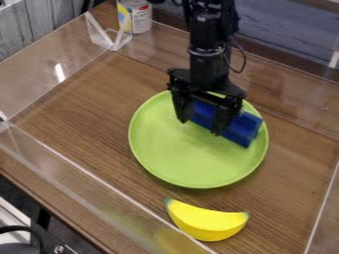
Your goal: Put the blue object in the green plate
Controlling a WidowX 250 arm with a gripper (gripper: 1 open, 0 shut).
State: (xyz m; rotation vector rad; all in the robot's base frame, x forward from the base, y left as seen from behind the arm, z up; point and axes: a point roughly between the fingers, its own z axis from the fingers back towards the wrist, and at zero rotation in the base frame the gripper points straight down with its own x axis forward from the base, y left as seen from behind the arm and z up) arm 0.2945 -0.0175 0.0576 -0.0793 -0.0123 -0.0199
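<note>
gripper (204, 105): black, pointing straight down over the right half of the green plate; jaws spread wide, the blue object between them.
blue object (233, 126): lying on the green plate, right side, close to the rim. Its upper-left end is partly hidden behind the jaws, its lower-right end is in clear view. Can't tell whether a fingertip touches it; no grip on it.
green plate (176, 151): round, lime, flat on the counter, roughly mid-frame. Left and front parts bare.
arm (209, 30): dark, comes down from the top of the frame, near vertical, directly above the plate.
counter (93, 94): wood-grain brown surface, carries the plate and the yellow toy.
yellow toy (205, 218): banana-shaped, on the counter in front of the plate, near the bottom edge of the frame; apart from the plate rim, not touching.
clear walls (54, 184): transparent panels boxing in the counter, visible on the left and along the front; glare on the left panel.
bottle (130, 16): white with yellow label, far back left behind the clear wall, label unreadable.
background: blue-grey surface at top right, blurred, no detail to call.
</note>
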